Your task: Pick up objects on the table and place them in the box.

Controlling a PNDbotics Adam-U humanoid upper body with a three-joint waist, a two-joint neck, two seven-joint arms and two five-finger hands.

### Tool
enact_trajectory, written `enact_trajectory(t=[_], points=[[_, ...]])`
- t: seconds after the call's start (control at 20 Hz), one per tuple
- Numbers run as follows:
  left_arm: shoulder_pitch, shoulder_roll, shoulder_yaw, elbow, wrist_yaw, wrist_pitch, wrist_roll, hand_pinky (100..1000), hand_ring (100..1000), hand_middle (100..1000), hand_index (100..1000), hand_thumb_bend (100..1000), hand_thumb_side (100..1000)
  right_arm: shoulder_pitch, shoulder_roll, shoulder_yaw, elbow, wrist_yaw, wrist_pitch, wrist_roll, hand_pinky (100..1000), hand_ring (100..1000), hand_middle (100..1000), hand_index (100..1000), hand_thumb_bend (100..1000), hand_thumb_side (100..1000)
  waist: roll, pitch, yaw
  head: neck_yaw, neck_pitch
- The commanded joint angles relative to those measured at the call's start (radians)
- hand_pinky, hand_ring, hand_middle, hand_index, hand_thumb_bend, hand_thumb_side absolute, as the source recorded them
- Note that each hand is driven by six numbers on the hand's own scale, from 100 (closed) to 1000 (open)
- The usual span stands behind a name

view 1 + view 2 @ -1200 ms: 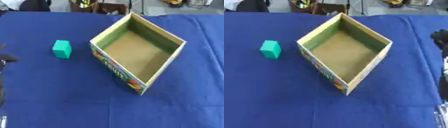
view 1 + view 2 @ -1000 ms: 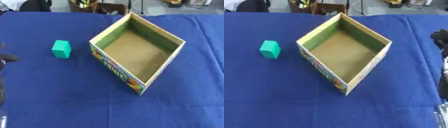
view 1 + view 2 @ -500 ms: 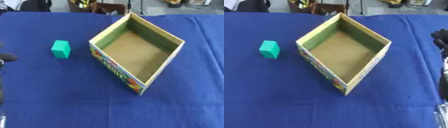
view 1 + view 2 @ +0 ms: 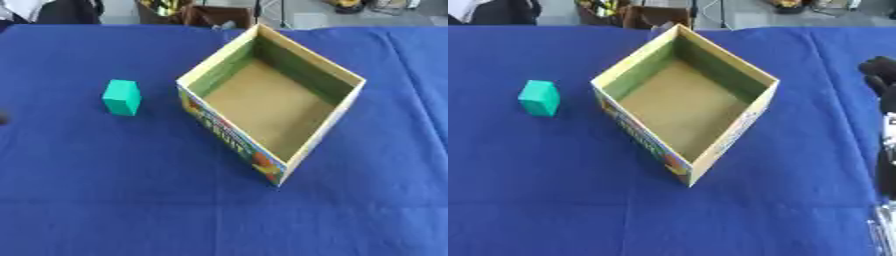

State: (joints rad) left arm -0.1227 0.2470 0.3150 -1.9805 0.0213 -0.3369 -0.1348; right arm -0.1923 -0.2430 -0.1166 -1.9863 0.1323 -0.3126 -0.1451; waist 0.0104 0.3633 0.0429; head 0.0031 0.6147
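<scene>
Right hand at the right edge, fingers' spread unclear, apart from box and green block.

Both head eyes look steeply down; share box (slightly offset), table.

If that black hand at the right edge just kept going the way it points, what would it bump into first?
Probably nothing: the right hand seems to point toward the table's far edge, over bare blue cloth. The box lies off to its left. Depth is unclear.
</scene>
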Motion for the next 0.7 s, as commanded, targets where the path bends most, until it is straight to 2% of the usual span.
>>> enact_trajectory(t=[0.05, 0.15, 0.35, 0.65, 0.7], points=[[-0.003, 0.093, 0.027, -0.020, -0.044, 0.002, -0.021, 678, 647, 781, 895, 374, 990, -0.001, -0.022, -0.001, -0.014, 0.004, 0.001, 0.005, 913, 901, 730, 844, 100, 839, -0.002, -0.022, 0.001, -0.002, 0.008], [-0.001, 0.136, 0.016, -0.020, -0.071, 0.004, -0.019, 671, 698, 813, 920, 384, 1000, -0.005, -0.027, 0.003, -0.014, 0.000, 0.001, 0.007, 912, 900, 728, 844, 100, 837, 0.006, -0.028, -0.003, 0.002, 0.018], [0.005, 0.218, -0.024, -0.020, -0.121, 0.030, -0.061, 673, 718, 829, 920, 387, 1000, -0.005, -0.037, 0.007, -0.014, -0.009, 0.004, 0.012, 913, 900, 725, 843, 100, 841, 0.019, -0.036, -0.008, 0.004, 0.027], [-0.015, 0.343, -0.036, -0.007, -0.198, 0.100, -0.109, 684, 717, 818, 907, 391, 986, -0.005, -0.034, 0.008, -0.014, -0.015, 0.004, 0.016, 914, 900, 725, 844, 100, 842, 0.016, -0.039, -0.009, 0.007, 0.021], [-0.027, 0.365, -0.046, 0.008, -0.212, 0.110, -0.119, 700, 735, 832, 933, 409, 993, -0.004, -0.035, 0.008, -0.014, -0.015, 0.005, 0.018, 915, 900, 725, 844, 100, 843, 0.019, -0.038, -0.013, 0.006, 0.014]])
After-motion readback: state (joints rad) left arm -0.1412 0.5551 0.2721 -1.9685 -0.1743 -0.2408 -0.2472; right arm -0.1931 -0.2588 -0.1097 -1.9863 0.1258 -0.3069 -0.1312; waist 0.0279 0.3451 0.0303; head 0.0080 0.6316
